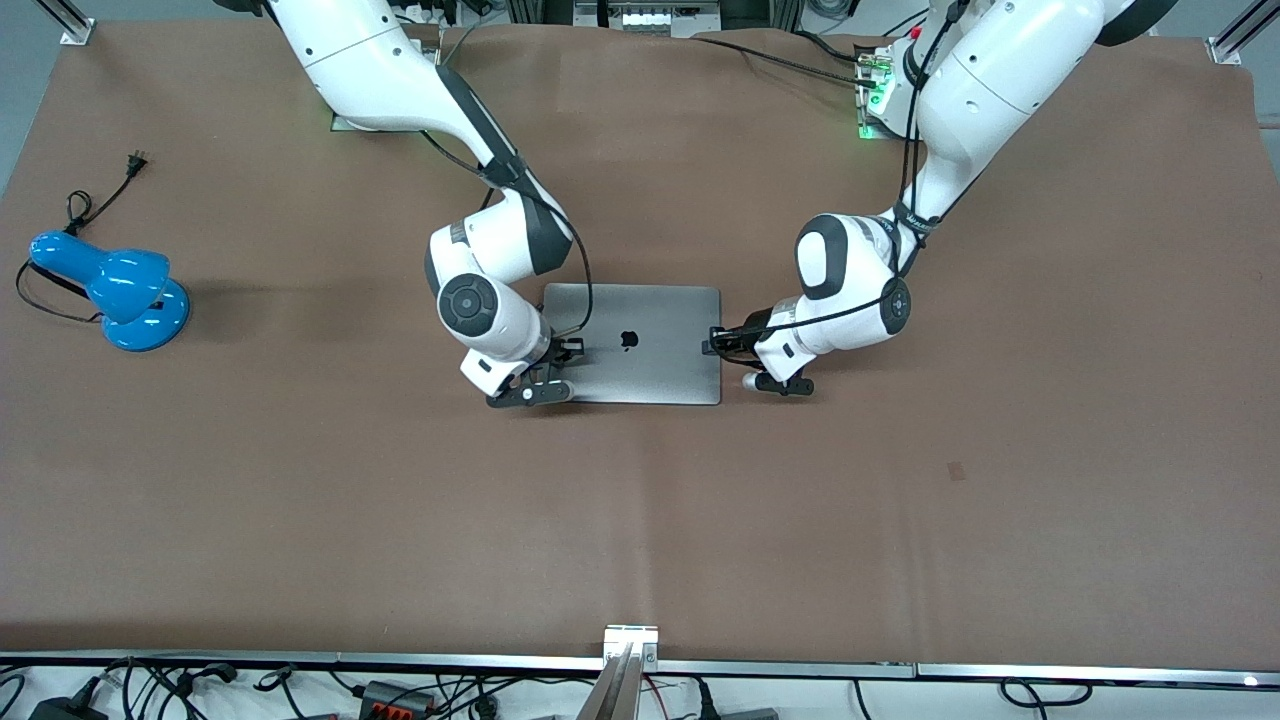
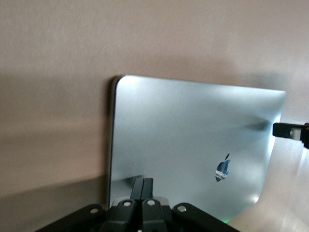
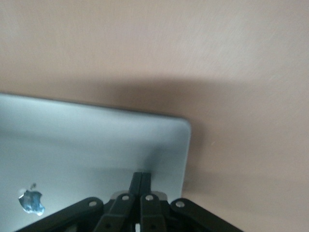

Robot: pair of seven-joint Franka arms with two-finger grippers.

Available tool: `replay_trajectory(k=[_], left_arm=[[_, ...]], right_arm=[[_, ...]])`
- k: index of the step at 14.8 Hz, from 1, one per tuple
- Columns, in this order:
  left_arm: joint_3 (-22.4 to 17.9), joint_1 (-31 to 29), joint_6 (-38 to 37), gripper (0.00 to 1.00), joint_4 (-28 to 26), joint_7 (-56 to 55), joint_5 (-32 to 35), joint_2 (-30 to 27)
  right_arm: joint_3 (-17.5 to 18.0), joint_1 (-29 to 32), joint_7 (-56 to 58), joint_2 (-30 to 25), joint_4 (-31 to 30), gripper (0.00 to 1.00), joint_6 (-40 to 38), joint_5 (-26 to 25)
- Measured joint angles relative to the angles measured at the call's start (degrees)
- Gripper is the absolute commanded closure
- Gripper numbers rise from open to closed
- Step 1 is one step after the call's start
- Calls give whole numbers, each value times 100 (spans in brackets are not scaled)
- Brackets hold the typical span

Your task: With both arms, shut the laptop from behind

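Note:
The silver-grey laptop [image 1: 660, 355] lies shut and flat on the brown table, its lid with the dark apple logo facing up. My right gripper [image 1: 572, 350] is shut, and its tips are just above the lid at the edge toward the right arm's end. My left gripper [image 1: 714, 340] is shut too, with its tips on the lid's edge toward the left arm's end. The left wrist view shows the lid [image 2: 193, 130] under the closed gripper [image 2: 143, 181]. In the right wrist view the lid [image 3: 87, 145] lies under that closed gripper [image 3: 141, 176]. Neither gripper holds anything.
A blue desk lamp [image 1: 120, 290] with a black cord lies near the right arm's end of the table. Cables and power bricks [image 1: 390, 695] run along the rail below the table's front edge.

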State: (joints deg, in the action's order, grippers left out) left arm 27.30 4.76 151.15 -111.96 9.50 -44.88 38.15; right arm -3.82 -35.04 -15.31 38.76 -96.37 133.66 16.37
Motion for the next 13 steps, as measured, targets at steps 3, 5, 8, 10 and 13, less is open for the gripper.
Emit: replay_trajectory(k=[3,5,8,10,13], left_arm=[[-3,4,-26,100,18,0,23,-162],[-41,6,-189,100,19,-6,193,-325],[-337,-13,-949,100,42,-65,681,-815],[-657,-58,-1705,100,104,-240,1256,-1301],[-1028,-271,-2978,100,441,-359,1740,-1953]], right_arm=[[-241,-4,0,-350,85,100,-262,-103],[-401,-1,0,-680,93,100,-508,-153],[-673,6,5,-1030,87,100,-861,-206],[-831,14,17,-1148,84,99,-1059,-416],[-1012,22,46,-1320,88,0,-1145,-631]])
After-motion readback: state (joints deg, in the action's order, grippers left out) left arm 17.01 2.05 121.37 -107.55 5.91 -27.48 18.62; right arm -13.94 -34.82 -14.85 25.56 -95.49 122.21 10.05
